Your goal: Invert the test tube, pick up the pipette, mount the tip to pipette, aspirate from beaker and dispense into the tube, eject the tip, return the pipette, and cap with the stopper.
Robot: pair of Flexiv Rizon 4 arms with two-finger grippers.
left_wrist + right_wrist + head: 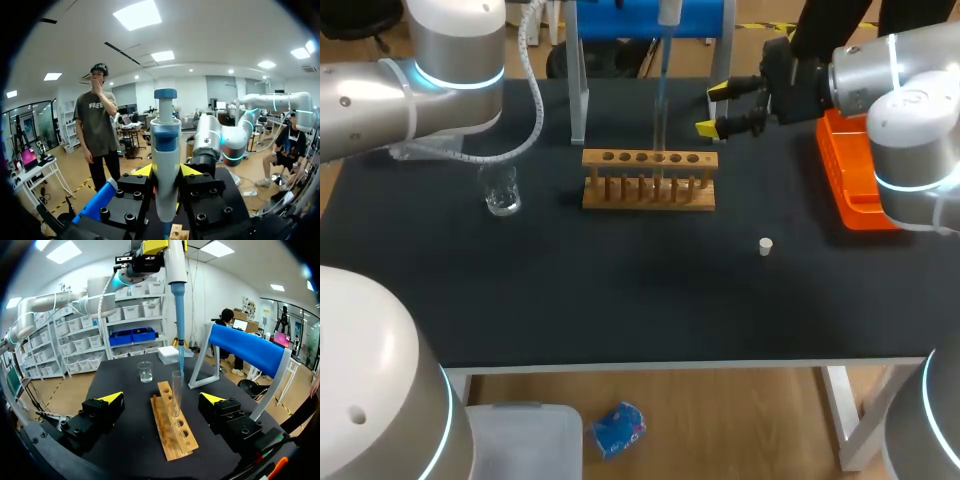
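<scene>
The left pincer [166, 172] was closed on the pipette [166, 150]. It gripped the white body from both sides and held it upright, high over the middle of the table [620, 300]. The pipette's blue tip [180, 330] pointed straight down, with its end at the mouth of the tube [177, 390]. Whether the end had entered the glass could not be told. The tube stood upright in one of the holes of the wooden rack [650, 195].

The right pincer [713, 109] was spread wide and held nothing. It hung near the rack's right end, above and behind it, with its fingers pointing toward the tube. In its own wrist view the rack and tube lay ahead between the two fingers, touching neither.

The beaker [501, 190] stood to the left of the rack, apart from it. The stopper [766, 245] lay alone on the table, in front of the rack and to its right. An orange box [850, 180] sat at the table's right edge under the right arm. A blue-topped stand [247, 352] stood behind the rack.
</scene>
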